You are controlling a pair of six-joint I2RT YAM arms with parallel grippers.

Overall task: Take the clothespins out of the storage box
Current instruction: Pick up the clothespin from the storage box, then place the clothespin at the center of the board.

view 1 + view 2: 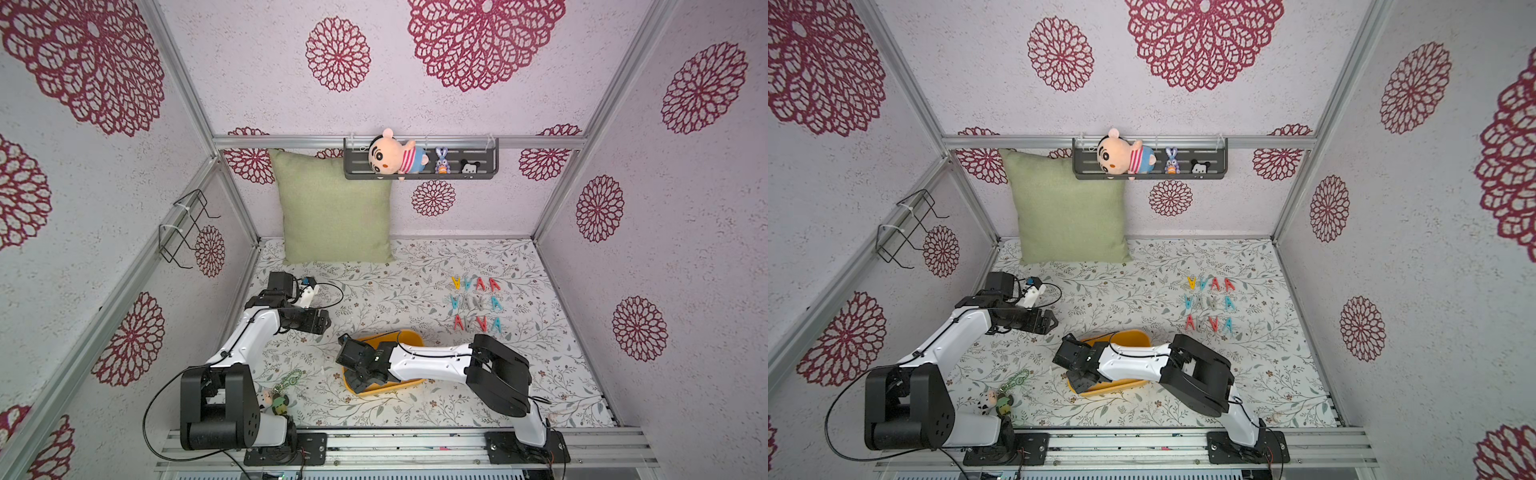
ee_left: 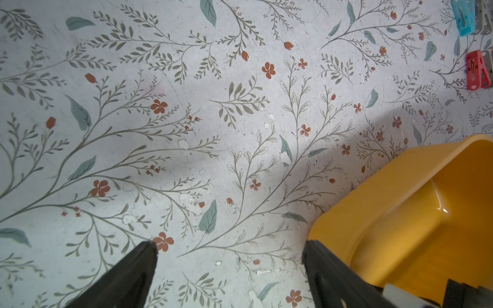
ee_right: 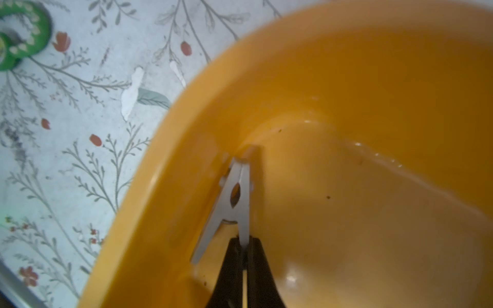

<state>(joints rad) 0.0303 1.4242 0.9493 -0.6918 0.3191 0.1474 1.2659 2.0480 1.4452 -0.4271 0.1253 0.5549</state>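
The floral-patterned tabletop (image 1: pixel 395 291) is shown whole only in both top views, bounded by walls on three sides. A green cushion (image 1: pixel 334 208) is leaned against the back wall.

The yellow storage box (image 1: pixel 409 337) is located near the front centre and is largely covered by the right arm in both top views. Its interior is shown best by the right wrist view, where the floor of the storage box (image 3: pixel 346 80) is bare apart from one peg.

The left gripper (image 2: pixel 230 244) is held with its jaws wide apart and nothing between them, above bare tabletop just beside a rounded corner of the box.

The right gripper (image 3: pixel 244 244) is closed on one leg of a grey clothespin (image 3: pixel 236 202), which is set against the inner wall at a rounded corner, below the rim. This grip cannot be seen in the top views.

The other clothespins (image 1: pixel 478 305) are laid in three rows on the table, behind and to the right of the box, with open surface between.

A keychain charm (image 1: pixel 286 390) lies left of the box, near the left arm's base.
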